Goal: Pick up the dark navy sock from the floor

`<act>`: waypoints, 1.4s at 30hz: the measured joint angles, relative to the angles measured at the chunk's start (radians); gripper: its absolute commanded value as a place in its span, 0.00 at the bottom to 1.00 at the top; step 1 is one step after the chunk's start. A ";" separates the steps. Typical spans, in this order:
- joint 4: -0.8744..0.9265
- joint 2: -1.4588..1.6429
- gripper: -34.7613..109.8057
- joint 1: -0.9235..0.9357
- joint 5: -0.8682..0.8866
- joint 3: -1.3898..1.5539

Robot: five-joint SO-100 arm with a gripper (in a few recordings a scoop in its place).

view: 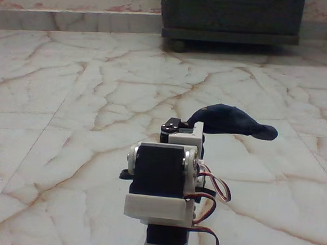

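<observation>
The fixed view looks along the arm (162, 181) from behind, so the gripper is mostly hidden by the arm's own white and black motor blocks. The dark navy sock (233, 121) lies to the right beyond the front end of the arm. It is not held; at its left end a narrow part of the fabric curves down behind the white bracket; the bulk of it lies out sideways with the rounded tip pointing right. It seems to lie on the floor (73, 98), but whether the tip is touching the tiles cannot be told from this angle. The finger opening cannot be seen; the fingers are probably closed and empty, but this is a judgement.

Step in hand: getting hold of the sock on the floor. Recommended procedure:
- Once the sock is held, keep grip pressure constant; the fabric is limp and only one end may be held.
- Raise the arm slowly and straight up, so the free end does not swing or drag.
- Check that the whole sock is off the tiles before any sideways move.

The floor is glossy cream marble tile with brown-orange veins and thin grout lines. A dark wooden cabinet (231, 17) on round feet stands at the far wall, well apart from the arm
</observation>
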 measured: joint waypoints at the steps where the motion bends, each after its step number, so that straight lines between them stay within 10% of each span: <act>1: 0.003 0.000 0.24 0.000 -0.029 0.000; 42: -0.015 0.000 0.24 -0.018 -0.041 0.000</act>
